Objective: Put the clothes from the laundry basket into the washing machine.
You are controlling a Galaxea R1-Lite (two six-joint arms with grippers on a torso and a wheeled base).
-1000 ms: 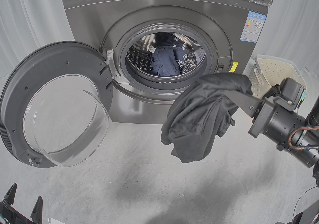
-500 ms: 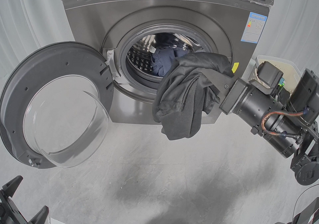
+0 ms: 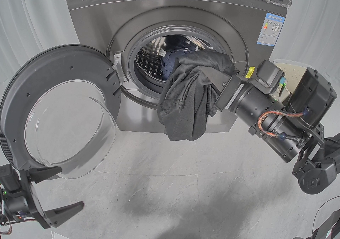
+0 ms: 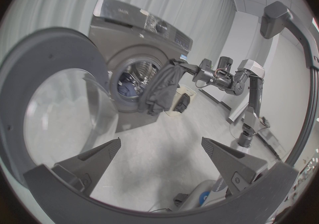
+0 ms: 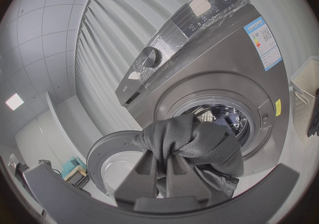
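Floor of pale grey concrete [image 3: 159,186] carries a dark grey front-loading washing machine [image 3: 106,12], which stands before a pale curtain [image 3: 28,9]. Its round door with a clear bowl window [image 3: 53,62] is swung wide open on the robot's left side, hinged at the drum mouth. A dark grey, finely meshed fabric garment [image 3: 187,98] hangs bunched in front of the drum opening. Its top lies across the right part of the mouth, and its lower folds dangle over the machine's front panel, clear of the floor. The right gripper [image 5: 162,156] has its fingers clenched on the garment's upper bunch. A cream perforated plastic laundry basket [image 5: 305,88] sits on the floor just beside the machine's right side. Dark blue clothes [image 3: 170,61] lie inside the drum. The left gripper [image 4: 160,140] hangs low near the door's lower rim, fingers spread apart and holding nothing.
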